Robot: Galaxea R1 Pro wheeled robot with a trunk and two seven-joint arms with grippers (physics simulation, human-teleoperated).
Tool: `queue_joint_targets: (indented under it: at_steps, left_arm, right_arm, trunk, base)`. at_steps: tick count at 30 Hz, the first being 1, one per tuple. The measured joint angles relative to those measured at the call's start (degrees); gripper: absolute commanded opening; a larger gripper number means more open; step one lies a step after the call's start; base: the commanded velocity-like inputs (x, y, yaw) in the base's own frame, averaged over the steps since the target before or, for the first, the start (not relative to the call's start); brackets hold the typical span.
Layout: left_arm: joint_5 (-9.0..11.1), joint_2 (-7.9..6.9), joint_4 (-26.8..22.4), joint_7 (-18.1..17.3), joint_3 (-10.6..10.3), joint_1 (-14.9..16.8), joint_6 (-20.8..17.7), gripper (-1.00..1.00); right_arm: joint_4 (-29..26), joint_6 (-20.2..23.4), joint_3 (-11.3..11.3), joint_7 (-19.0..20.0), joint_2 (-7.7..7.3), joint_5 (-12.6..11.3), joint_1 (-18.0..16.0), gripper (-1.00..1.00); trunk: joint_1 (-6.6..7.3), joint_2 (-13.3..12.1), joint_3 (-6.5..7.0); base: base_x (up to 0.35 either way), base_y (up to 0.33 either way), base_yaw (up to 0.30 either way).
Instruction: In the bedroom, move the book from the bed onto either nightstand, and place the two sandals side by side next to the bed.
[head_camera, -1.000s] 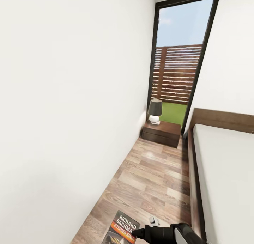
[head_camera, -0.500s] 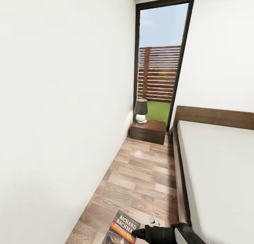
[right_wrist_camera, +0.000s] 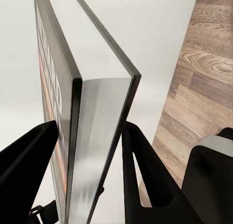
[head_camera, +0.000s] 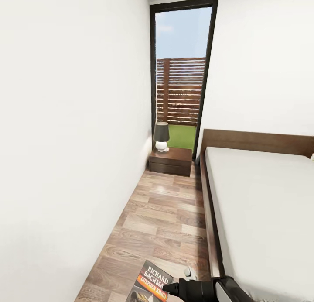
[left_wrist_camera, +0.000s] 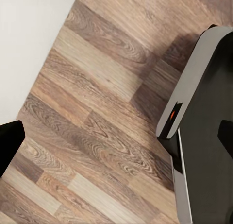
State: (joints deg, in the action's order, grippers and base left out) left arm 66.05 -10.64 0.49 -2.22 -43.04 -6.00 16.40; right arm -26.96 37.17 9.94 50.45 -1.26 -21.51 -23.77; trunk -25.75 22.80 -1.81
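The book (head_camera: 152, 286) has a dark cover with an orange band and white lettering, and it hangs over the wood floor at the bottom of the head view. My right gripper (head_camera: 171, 289) is shut on its edge. In the right wrist view the book (right_wrist_camera: 97, 131) stands edge-on between the two black fingers (right_wrist_camera: 30, 165). The nightstand (head_camera: 171, 161) stands far ahead, against the wall beside the bed (head_camera: 261, 201). My left gripper (left_wrist_camera: 116, 141) is open over bare floor. The sandals are out of view.
A narrow strip of plank floor (head_camera: 165, 219) runs between the white wall (head_camera: 65, 140) on the left and the bed frame on the right. A dark-shaded lamp (head_camera: 161, 136) sits on the nightstand in front of a tall window (head_camera: 181, 70). The robot's base (left_wrist_camera: 204, 117) shows beside the left gripper.
The camera has turned, so the nightstand and window have slid left in the picture and more of the bed shows. The book and the right gripper keep their place in the view.
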Motion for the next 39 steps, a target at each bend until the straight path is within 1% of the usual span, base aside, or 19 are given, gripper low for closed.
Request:
queue_joint_targets:
  at_steps: [4,5,8,11,16,24,26,27,31,33,36,39]
  left_arm:
    - [0.04,0.0,0.01,0.0,-1.71,0.0,0.07,1.0]
    - [0.04,0.0,0.01,0.0,-1.72,0.0,0.07,1.0]
    - [0.05,0.0,0.0,0.0,-2.93,0.0,0.09,1.0]
    - [0.05,0.0,0.0,0.0,-3.66,0.01,0.07,1.0]
    - [0.0,0.06,-0.07,-0.05,-4.25,0.32,-0.09,1.0]
    - [-0.48,0.25,-0.17,-0.07,-5.0,1.71,-1.02,1.0]
    - [-1.78,0.42,-0.2,-0.03,-5.19,2.59,-1.82,1.0]
    - [-2.9,0.5,-0.21,-0.01,-5.25,3.07,-2.3,1.0]
    - [-8.62,0.67,-0.23,0.08,-5.33,4.9,-4.2,1.0]
    - [-10.85,0.72,-0.24,0.11,-5.32,5.7,-4.83,1.0]
    - [-12.82,0.8,-0.25,0.17,-5.29,6.69,-5.33,1.0]
    - [-13.78,0.8,-0.25,0.2,-5.24,7.6,-5.59,1.0]
  right_arm:
    - [-0.02,-0.02,0.02,0.0,0.0,0.01,0.0,-1.0]
    - [-0.02,-0.02,0.03,0.0,0.0,0.01,0.0,-1.0]
    - [-0.03,-0.14,0.16,0.0,0.0,0.02,0.0,-1.0]
    - [-0.01,-1.31,0.61,0.0,0.02,-0.01,0.0,-1.0]
    - [0.26,-3.68,1.37,0.04,0.1,-0.06,0.0,-1.0]
    - [0.57,-4.72,1.7,0.04,0.16,-0.1,0.0,-1.0]
    - [0.65,-4.84,1.86,0.03,0.16,-0.09,0.0,-1.0]
    - [0.69,-4.9,2.01,0.02,0.17,-0.09,0.0,-1.0]
    - [0.77,-5.1,2.75,-0.04,0.22,-0.09,0.0,-1.0]
    - [0.79,-5.3,2.98,-0.08,0.25,-0.08,0.0,-1.0]
    - [0.83,-6.17,3.1,-0.09,0.3,-0.08,0.0,-1.0]
    - [0.97,-7.25,3.19,-0.1,0.33,-0.06,0.0,-1.0]
  trunk:
    - [0.0,0.0,0.0]
    - [0.0,0.0,0.0]
    - [0.0,0.0,0.0]
    - [0.0,0.0,0.0]
    - [0.0,0.0,0.0]
    - [0.0,0.0,0.0]
    - [0.0,0.0,0.0]
    - [0.0,0.0,0.0]
    - [0.0,0.0,0.0]
    - [0.0,0.0,0.0]
    - [0.0,-0.01,0.02]
    - [0.0,-0.01,0.02]
  base:
    - [0.0,0.0,-0.039]
    - [0.0,0.0,-0.027]
    - [0.0,0.0,-0.018]
    - [0.0,0.0,-0.009]
    - [0.0,0.0,-0.004]
    - [0.0,0.0,-0.001]
    - [0.0,0.0,0.0]
    - [0.0,0.0,0.0]
    - [0.0,0.0,0.0]
    - [0.0,0.0,0.0]
    - [0.0,0.0,0.0]
    - [0.0,0.0,0.0]
